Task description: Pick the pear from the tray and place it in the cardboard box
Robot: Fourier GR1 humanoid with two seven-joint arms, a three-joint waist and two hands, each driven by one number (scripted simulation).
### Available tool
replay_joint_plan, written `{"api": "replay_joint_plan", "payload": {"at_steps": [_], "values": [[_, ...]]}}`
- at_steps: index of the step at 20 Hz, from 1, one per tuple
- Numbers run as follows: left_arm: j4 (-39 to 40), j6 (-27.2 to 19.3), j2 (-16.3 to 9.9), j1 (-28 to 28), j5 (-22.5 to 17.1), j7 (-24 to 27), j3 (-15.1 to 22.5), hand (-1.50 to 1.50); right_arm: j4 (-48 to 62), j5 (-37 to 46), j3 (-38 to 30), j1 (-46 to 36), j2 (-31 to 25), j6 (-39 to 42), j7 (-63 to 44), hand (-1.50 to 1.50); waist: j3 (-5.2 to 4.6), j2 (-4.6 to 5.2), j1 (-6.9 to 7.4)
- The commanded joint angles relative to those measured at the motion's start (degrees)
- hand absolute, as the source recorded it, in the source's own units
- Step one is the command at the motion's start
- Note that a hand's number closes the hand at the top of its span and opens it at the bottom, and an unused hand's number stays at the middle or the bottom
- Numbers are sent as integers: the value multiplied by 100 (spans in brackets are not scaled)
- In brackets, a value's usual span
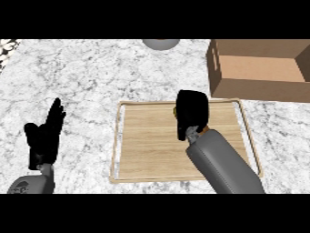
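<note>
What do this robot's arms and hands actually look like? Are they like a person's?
Somewhat. Each arm is a smooth, rounded grey forearm with no sleeve or cables showing, and the left one has a dark marking. At the end of each sits a black hand with fingers and a thumb: the left hand and the right hand. A short metallic-looking wrist piece joins hand and forearm.

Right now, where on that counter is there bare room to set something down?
Bare marble lies between the left hand and the tray, and behind the tray. The right hand crowds the tray's top; the cardboard box fills the far right.
</note>
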State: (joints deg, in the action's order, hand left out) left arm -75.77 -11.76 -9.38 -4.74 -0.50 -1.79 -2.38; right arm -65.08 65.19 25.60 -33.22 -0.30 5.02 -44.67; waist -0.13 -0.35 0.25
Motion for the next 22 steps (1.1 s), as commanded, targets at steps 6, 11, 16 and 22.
{"api": "replay_joint_plan", "payload": {"at_steps": [6,11,16,22], "values": [[144,-1,-32,69,-87,115,-221,0,-1650,-954,878,1543,-1160,791,2464,150,12,-37,-300],[-38,65,-220,120,-142,-59,-328,0,-3174,-1397,872,2651,-2757,728,3857,150,15,-57,-360],[-222,-253,166,86,91,-194,-17,0,-5153,-1924,11,3455,-3876,905,4112,150,13,-29,-259],[-243,-116,-14,-89,24,-407,-117,0,-6632,-3466,-1685,3745,-4101,1280,3982,150,12,-7,-224]]}}
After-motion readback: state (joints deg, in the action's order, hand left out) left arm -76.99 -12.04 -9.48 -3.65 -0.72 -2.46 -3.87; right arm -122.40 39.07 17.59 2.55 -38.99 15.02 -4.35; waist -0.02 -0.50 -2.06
